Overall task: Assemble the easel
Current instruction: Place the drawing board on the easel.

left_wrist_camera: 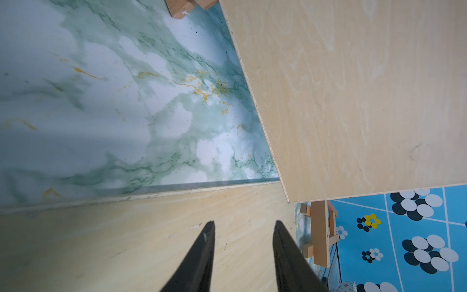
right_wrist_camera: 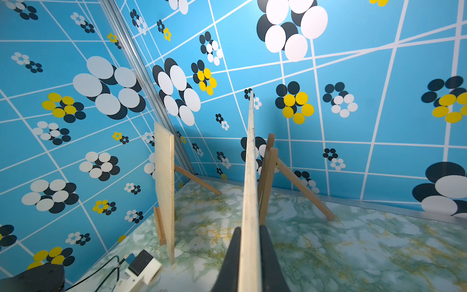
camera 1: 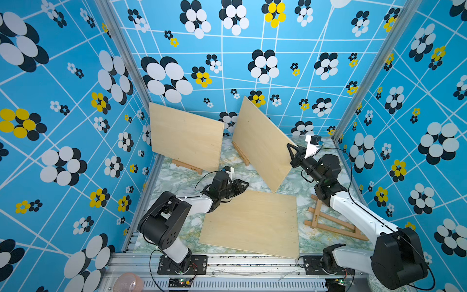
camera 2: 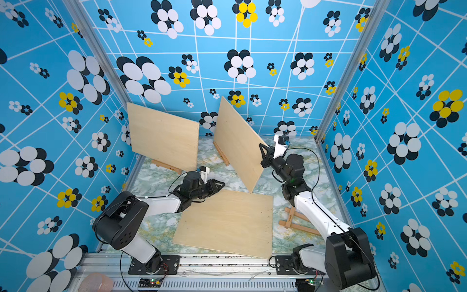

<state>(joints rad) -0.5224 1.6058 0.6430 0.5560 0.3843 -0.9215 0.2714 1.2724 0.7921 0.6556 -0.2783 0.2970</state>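
Note:
My right gripper [camera 1: 290,149] [camera 2: 262,149] [right_wrist_camera: 249,230] is shut on the edge of a tilted plywood board [camera 1: 260,144] [camera 2: 237,141] [right_wrist_camera: 250,164] [left_wrist_camera: 353,101]. That board leans by a standing wooden easel [right_wrist_camera: 267,177] whose ledge [camera 1: 241,153] shows at its lower far edge. The board's low corner hangs just beyond a second board lying flat [camera 1: 252,222] [camera 2: 227,222] [left_wrist_camera: 126,240]. My left gripper [camera 1: 243,184] [camera 2: 220,184] [left_wrist_camera: 244,223] hovers open over the flat board's far left corner, holding nothing.
A third board [camera 1: 185,136] [camera 2: 164,139] [right_wrist_camera: 164,189] rests on another easel at the back left. A folded easel [camera 1: 328,222] [camera 2: 295,222] [left_wrist_camera: 320,235] lies flat on the marble table [camera 1: 182,182] under my right arm. Patterned walls enclose three sides.

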